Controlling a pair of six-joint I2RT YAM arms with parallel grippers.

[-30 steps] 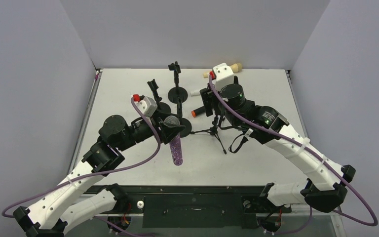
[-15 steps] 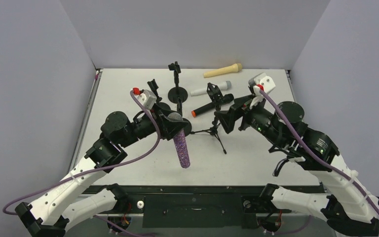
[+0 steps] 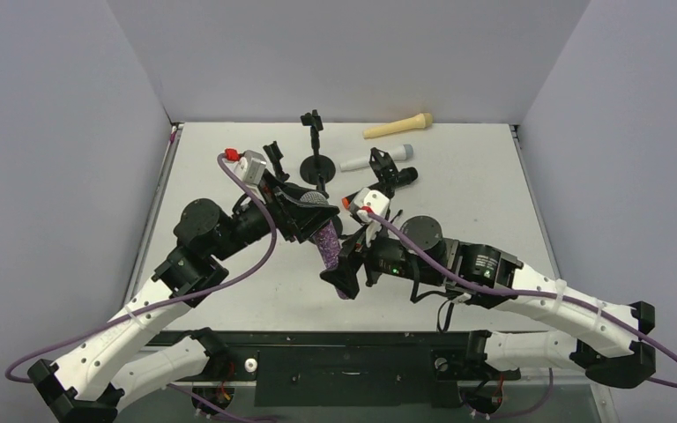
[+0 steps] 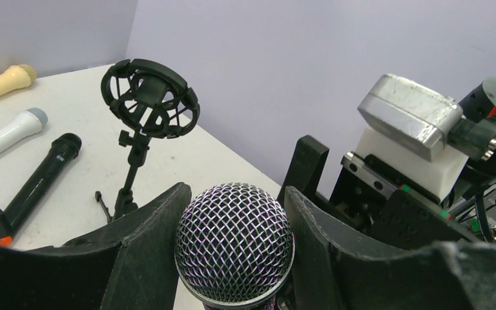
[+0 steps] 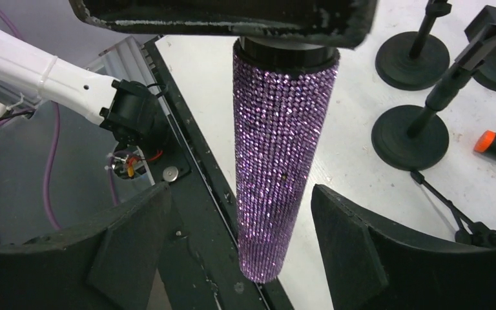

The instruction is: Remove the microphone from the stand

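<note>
The purple glitter microphone [image 3: 328, 248] with a silver mesh head [image 4: 234, 239] hangs upright in the air. My left gripper [image 3: 307, 214] is shut on it just below the head, with one finger [image 4: 143, 248] on each side. My right gripper [image 3: 341, 275] is open and straddles the lower end of the handle [image 5: 278, 168]. Its fingers [image 5: 355, 252] stand clear of the handle on both sides. The tripod stand with its black shock mount [image 3: 386, 173] stands behind, and the mount [image 4: 148, 97] is empty.
Round-base stands [image 3: 317, 164] stand at the back centre, and two bases [image 5: 408, 137] show near the handle. A beige mic [image 3: 397, 126], a white mic [image 3: 375, 159] and a black mic with an orange end [image 4: 39, 184] lie on the table. The table's front rail [image 5: 200, 194] is below the handle.
My right arm has swung from the right side to the front centre, and its open gripper now straddles the handle's lower end. My left gripper has raised the microphone slightly.
</note>
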